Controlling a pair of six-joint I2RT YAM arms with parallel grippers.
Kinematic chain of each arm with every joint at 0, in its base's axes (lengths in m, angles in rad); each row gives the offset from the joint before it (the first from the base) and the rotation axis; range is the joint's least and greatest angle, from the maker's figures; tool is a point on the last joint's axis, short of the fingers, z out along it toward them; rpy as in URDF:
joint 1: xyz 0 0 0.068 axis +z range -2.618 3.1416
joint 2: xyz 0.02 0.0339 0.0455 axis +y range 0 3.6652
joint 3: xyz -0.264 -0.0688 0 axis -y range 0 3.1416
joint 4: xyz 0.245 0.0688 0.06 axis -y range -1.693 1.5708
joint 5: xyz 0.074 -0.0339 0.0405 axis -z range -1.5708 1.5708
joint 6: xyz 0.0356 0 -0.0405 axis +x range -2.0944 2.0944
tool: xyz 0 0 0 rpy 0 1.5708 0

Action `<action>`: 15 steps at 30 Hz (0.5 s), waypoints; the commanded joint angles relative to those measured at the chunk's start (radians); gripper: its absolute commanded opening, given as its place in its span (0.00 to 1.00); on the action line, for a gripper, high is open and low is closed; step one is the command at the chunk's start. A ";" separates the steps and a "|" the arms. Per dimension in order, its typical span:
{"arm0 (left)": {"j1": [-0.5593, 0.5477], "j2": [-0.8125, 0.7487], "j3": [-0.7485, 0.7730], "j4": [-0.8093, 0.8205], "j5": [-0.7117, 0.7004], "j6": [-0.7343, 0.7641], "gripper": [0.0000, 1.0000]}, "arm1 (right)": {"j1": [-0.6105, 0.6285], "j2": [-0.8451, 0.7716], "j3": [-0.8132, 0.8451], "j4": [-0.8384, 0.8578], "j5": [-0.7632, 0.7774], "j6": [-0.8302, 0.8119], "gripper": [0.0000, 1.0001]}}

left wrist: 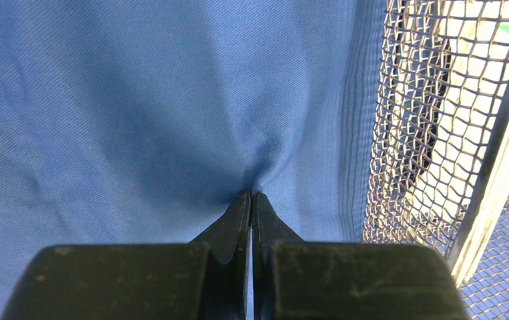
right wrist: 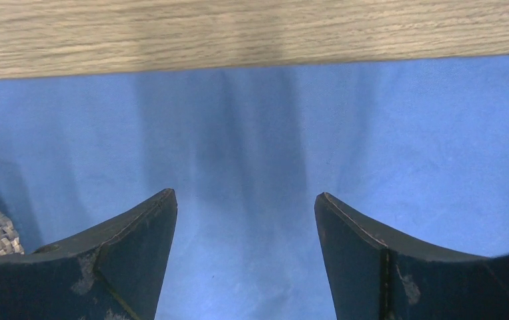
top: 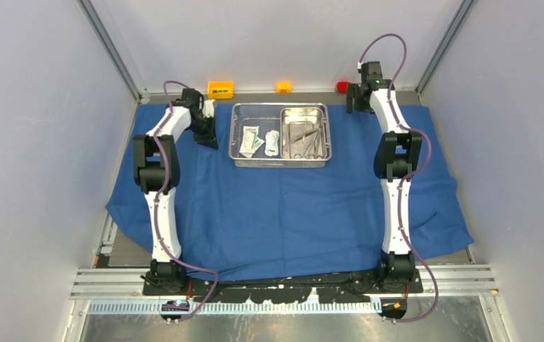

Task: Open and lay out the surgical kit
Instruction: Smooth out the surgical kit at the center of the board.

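One large blue cloth wrap (top: 290,214) lay spread over the bench (right wrist: 238,33). Near its far edge sat a rectangular steel mesh tray (top: 281,164), holding a smaller steel pan (top: 306,108) of thin steel instruments (top: 303,140) on the right and small white-green packets (top: 253,141) on the left. Just left of the tray, the left claw (left wrist: 251,197) was pressed together, pinching a pucker of cloth. The right claw (right wrist: 245,199) stood spread over the cloth's far edge, gripping nothing.

plain blue cloth wrap (top: 290,214); silver mesh tray (top: 279,164), criss-cross weave; shiny steel pan (top: 284,132); white-green packets (top: 251,141); orange block (top: 220,89), yellow block (top: 284,87), red block (top: 341,87); pale wood-grain tabletop (right wrist: 238,33); grey walls (top: 26,142).
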 commanded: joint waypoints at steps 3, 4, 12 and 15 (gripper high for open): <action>0.036 -0.008 -0.020 0.025 -0.087 0.028 0.00 | -0.035 0.041 0.033 0.012 0.018 -0.004 0.80; 0.035 -0.010 -0.022 0.026 -0.087 0.028 0.00 | -0.043 0.041 0.029 0.009 0.010 -0.004 0.80; 0.035 -0.016 -0.024 0.025 -0.090 0.028 0.00 | -0.068 0.057 -0.004 -0.039 -0.062 -0.003 0.71; 0.036 -0.016 -0.024 0.022 -0.090 0.028 0.00 | -0.065 0.066 -0.026 -0.057 -0.068 -0.040 0.64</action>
